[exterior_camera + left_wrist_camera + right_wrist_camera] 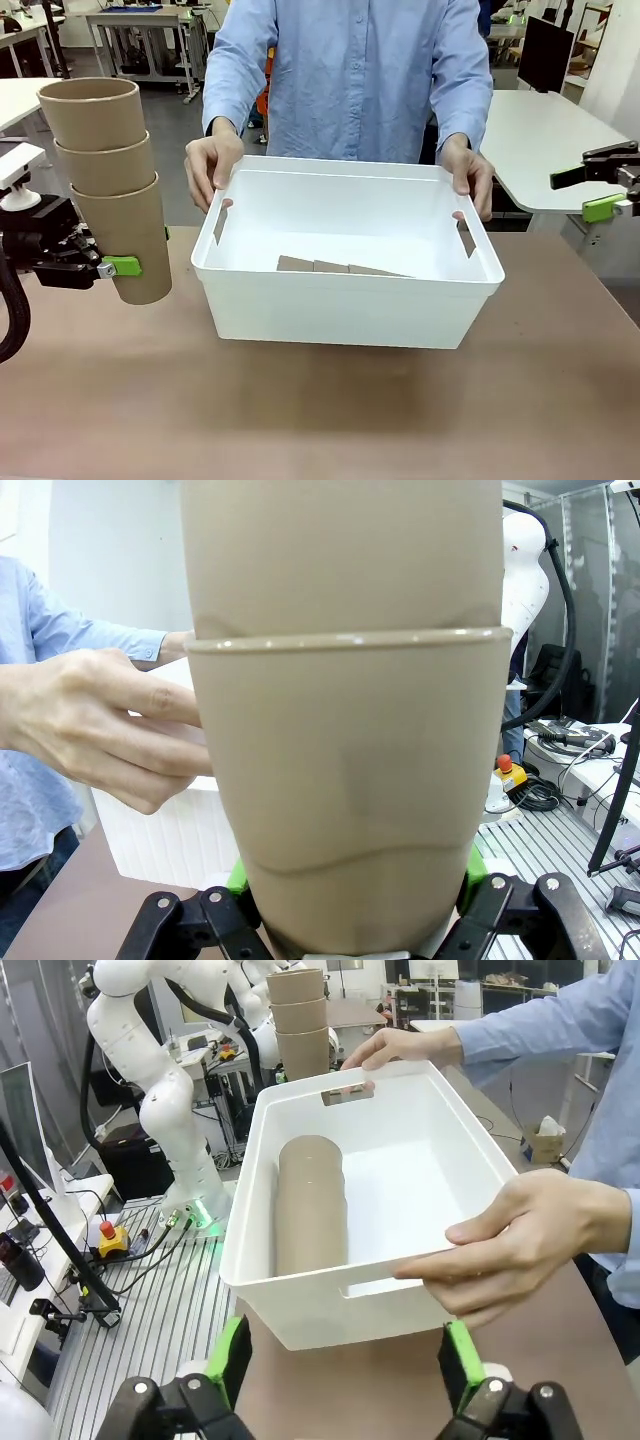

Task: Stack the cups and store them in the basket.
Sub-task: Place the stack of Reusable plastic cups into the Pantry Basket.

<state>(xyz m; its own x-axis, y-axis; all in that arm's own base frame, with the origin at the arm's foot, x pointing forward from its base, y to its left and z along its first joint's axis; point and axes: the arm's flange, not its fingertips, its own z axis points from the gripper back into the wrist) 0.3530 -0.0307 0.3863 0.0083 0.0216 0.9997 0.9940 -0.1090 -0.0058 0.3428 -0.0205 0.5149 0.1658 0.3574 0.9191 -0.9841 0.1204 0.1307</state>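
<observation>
cups: matt tan cardboard | basket: smooth white plastic

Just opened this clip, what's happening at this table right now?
The left gripper is shut on a stack of three cups, holding it upright above the table, left of the basket. A person steadies the basket with one hand on each end. Another stack of cups already lies on its side inside the basket. The right gripper stands open off to the right, holding nothing.

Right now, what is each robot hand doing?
Left gripper: closed on the stack of cups.
Right gripper: open, holding nothing.
</observation>
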